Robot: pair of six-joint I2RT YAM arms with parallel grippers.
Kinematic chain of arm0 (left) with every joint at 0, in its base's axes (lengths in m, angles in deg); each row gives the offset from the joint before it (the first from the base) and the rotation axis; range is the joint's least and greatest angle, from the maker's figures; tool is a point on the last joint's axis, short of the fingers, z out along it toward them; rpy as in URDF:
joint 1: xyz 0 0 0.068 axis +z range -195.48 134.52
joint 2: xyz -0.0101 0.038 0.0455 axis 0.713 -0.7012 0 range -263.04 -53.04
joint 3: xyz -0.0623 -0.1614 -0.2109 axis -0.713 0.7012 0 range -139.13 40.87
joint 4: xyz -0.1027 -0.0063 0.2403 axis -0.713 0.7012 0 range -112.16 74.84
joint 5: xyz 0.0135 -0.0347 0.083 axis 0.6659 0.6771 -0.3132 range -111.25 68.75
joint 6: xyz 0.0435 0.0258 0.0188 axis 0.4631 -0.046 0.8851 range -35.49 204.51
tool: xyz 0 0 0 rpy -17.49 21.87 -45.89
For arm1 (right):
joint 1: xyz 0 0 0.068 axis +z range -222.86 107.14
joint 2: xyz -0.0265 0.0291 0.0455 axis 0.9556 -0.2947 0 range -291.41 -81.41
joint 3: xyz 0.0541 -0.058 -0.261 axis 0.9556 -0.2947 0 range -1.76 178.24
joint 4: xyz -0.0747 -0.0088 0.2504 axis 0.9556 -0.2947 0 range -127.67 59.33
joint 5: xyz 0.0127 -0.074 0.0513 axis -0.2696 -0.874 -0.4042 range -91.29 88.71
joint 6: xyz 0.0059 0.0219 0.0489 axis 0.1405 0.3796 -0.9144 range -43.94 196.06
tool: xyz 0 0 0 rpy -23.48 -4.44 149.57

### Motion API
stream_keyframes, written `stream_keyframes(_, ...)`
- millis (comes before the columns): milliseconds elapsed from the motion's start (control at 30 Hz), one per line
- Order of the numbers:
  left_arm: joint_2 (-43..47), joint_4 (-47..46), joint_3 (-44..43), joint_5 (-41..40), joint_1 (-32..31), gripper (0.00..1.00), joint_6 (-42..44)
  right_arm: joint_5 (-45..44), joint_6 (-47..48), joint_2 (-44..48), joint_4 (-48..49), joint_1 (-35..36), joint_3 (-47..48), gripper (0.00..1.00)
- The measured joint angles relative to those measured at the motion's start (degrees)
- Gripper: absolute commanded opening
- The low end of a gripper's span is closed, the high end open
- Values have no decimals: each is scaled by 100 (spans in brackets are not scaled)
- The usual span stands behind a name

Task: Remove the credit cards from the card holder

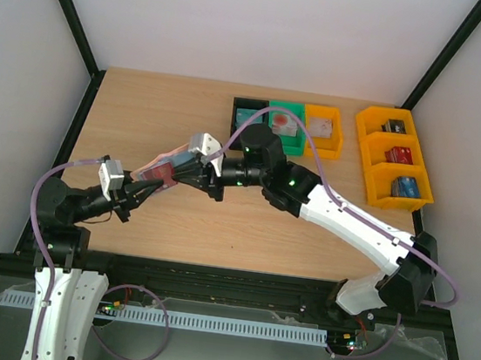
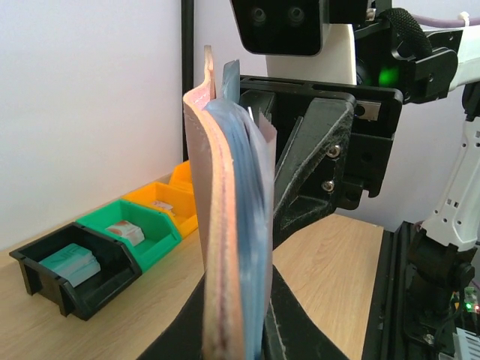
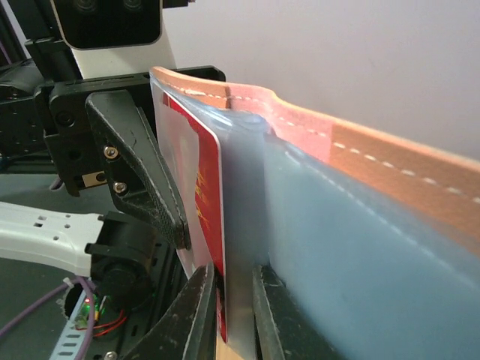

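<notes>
Worktop (image 1: 160,117) room is generous. Bare wood lies under and around both arms, and the row of small bins (image 1: 286,107) sits well apart at the far edge, so a card drawn straight back toward the right arm should meet nothing.

The card holder (image 2: 214,225) hangs in the air between the arms, stood on edge, with one end clamped in the closed left hand (image 1: 148,182). Its leather looks soft and bows away above that grip, so I judge it will flex and follow a pull rather than resist it. Any pull should run along the pocket, not across it.

The red card (image 3: 206,195) is thin, stiff and probably slick. One long edge and a corner stand free of the lining, which is the natural place to pinch.

The right hand (image 3: 231,315) is pinched nearly closed on a pale leaf (image 3: 244,225) just beside the red card. I cannot tell whether that leaf is a whitish card or lining. The red card's edge sits between those fingers.
</notes>
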Motion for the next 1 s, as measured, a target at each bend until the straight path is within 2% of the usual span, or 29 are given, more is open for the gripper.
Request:
stream_keyframes(100, 0, -2, 0, -37, 2, 2, 22, 9, -94, -48, 120, 31, 0, 16)
stream_keyframes(267, 0, -4, 0, -109, 7, 2, 26, 39, -125, -142, 184, 76, 79, 2)
stream_keyframes(367, 9, -4, 0, -133, 13, 3, 26, 76, -151, -146, 190, 96, 87, 2)
stream_keyframes(467, 33, -7, 2, -131, 28, 10, 24, 192, -153, -146, 188, 85, 98, 2)
stream_keyframes(833, 92, 225, -2, 2, 7, 18, 155, 304, 92, -92, -105, -26, 107, 2)
stream_keyframes(1000, 146, 313, -2, 52, -11, 18, 160, 221, 216, 85, -372, -153, 105, 2)
